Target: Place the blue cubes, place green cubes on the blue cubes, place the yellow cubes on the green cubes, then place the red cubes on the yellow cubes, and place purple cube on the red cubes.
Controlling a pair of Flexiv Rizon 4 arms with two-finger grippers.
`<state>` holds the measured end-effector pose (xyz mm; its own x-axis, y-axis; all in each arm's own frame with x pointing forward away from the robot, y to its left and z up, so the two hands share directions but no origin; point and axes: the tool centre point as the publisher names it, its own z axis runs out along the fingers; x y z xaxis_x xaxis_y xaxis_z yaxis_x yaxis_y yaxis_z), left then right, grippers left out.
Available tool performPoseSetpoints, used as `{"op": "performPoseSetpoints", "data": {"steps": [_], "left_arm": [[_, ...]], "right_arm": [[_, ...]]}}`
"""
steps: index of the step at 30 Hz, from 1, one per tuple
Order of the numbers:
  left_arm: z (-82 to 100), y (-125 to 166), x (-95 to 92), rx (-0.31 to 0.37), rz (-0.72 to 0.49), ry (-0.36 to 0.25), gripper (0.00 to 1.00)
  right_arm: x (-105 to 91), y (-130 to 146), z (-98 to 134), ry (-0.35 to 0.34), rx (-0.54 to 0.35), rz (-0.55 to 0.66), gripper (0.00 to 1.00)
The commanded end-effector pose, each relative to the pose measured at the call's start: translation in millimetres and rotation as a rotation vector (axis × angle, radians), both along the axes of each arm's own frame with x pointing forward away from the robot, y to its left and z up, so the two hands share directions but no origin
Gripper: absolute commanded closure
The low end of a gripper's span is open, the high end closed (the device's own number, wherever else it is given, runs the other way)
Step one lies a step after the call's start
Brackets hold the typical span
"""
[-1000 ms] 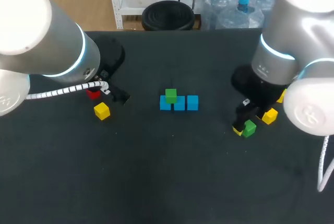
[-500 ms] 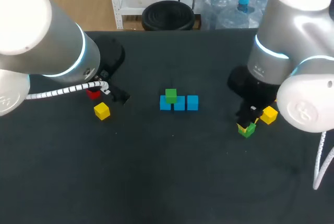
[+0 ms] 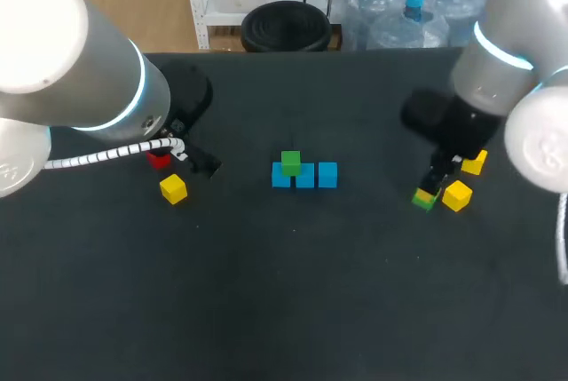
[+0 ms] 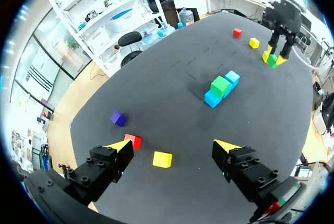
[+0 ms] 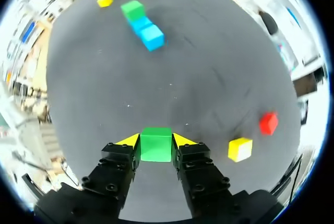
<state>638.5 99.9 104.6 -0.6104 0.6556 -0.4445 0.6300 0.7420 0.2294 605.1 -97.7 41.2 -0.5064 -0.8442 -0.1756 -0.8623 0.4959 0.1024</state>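
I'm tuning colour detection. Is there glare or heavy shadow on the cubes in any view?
Head view: the black matte table shows no glare; the small green cube held by the right end effector is partly hidden under it. Right wrist view: that cube is evenly lit. Left wrist view: the row of small blue cubes is evenly lit, without hard shadows.

Bright, even light, seemingly from overhead; soft shadows on the table point(image 3: 293, 310).
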Motion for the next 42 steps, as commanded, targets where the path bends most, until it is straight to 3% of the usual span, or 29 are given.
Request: {"op": "performPoseSetpoints", "data": {"steps": [1,15,18,25,39,42], "left_arm": [[-0.1,1,0.2,-0.002,-0.002,0.000,0.00],[-0.1,1,0.2,-0.002,-0.002,0.000,0.00],[-0.1,1,0.2,-0.002,-0.002,0.000,0.00],[-0.1,1,0.2,-0.002,-0.002,0.000,0.00],[-0.1,1,0.2,-0.002,-0.002,0.000,0.00],[-0.1,1,0.2,-0.002,-0.002,0.000,0.00]], "right_arm": [[0.0,4,14,-0.017,0.001,0.114,1.00],[22.0,33,20,-0.098,-0.101,0.399,1.00],[34.1,40,22,-0.102,-0.111,0.412,1.00],[77.7,51,34,-0.092,-0.019,0.264,1.00],[75.7,82,45,-0.075,-0.007,0.382,1.00],[73.8,81,45,-0.074,0.020,0.343,1.00]]}}
